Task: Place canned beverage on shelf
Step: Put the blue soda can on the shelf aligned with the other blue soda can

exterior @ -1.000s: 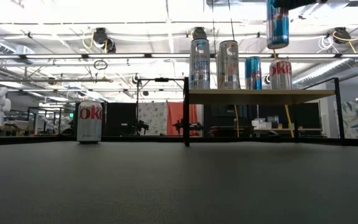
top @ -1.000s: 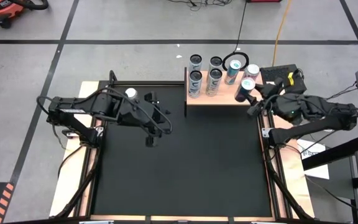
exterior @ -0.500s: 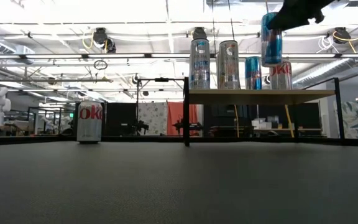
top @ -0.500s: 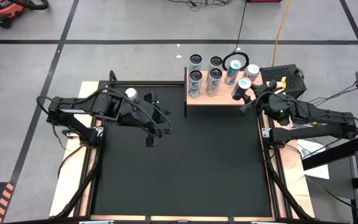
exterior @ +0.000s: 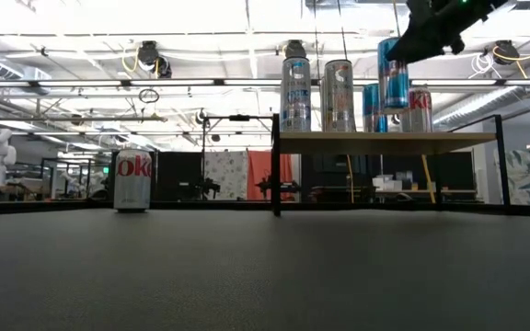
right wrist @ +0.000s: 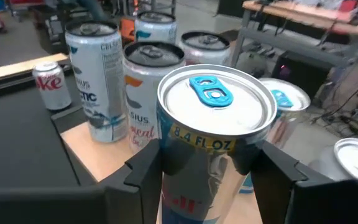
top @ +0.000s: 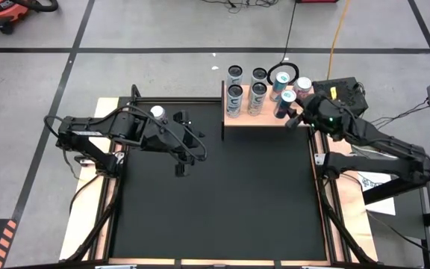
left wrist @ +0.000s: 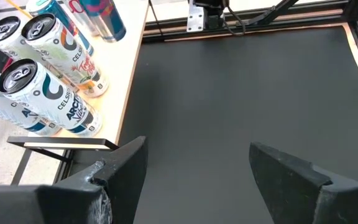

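Observation:
The shelf (top: 263, 118) is a light-wood platform at the mat's far edge, with several cans standing on it. My right gripper (top: 287, 112) is shut on a blue and silver canned beverage (exterior: 394, 74), which hangs over the shelf's right part, close in front of a blue can (exterior: 371, 106) and a Coke can (exterior: 419, 108). My left gripper (left wrist: 197, 163) stands open over the mat's left half, with nothing between its fingers. Another Coke can (exterior: 132, 180) stands on its base on the mat at the far left. My right gripper pinches the can's side wall (right wrist: 169, 155) between its two fingers (right wrist: 143, 182), a little below the top rim. The fingers come nearly level from the table's right side. The can stays upright, its base (exterior: 394, 107) clear above the shelf top.
Two pairs of tall Celsius cans (top: 235, 101) (top: 258, 96) fill the shelf's left half. The black mat (top: 222, 202) lies bare in front of the shelf. A black box (top: 340, 88) sits behind my right arm, off the mat.
My right gripper has carried the can down and toward the table's left edge, from high over the shelf's right end to just above the shelf beside the blue can. The can has stayed upright in the hold.

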Robot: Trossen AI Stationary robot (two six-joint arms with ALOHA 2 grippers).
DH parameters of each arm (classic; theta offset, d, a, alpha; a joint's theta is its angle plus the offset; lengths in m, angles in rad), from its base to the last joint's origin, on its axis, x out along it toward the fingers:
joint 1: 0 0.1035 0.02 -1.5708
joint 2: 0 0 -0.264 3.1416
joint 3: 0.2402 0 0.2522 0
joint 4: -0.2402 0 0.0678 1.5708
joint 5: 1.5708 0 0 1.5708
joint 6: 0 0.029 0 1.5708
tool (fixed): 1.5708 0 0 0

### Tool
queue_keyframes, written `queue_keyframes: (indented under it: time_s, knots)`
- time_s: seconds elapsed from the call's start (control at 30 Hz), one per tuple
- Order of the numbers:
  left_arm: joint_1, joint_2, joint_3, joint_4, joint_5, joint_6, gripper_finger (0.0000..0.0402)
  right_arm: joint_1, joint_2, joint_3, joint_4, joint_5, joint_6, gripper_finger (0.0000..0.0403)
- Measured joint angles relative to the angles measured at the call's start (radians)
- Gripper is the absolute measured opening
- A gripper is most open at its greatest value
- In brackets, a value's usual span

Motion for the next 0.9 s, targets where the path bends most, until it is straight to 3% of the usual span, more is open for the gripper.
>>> queue_keyframes:
  time_s: [0.57, 0.9]
  knots:
    - [0.0, 0.0, 0.0, -0.023, 0.0, 0.0, 0.0283, -0.201, 0.117, 0.0, 0.008, -0.221, -0.061, 0.0162]
    - [0.0, 0.0, 0.0, -0.023, 0.0, 0.0, 0.0283, -0.241, 0.129, -0.073, 0.13, -0.228, -0.05, 0.0162]
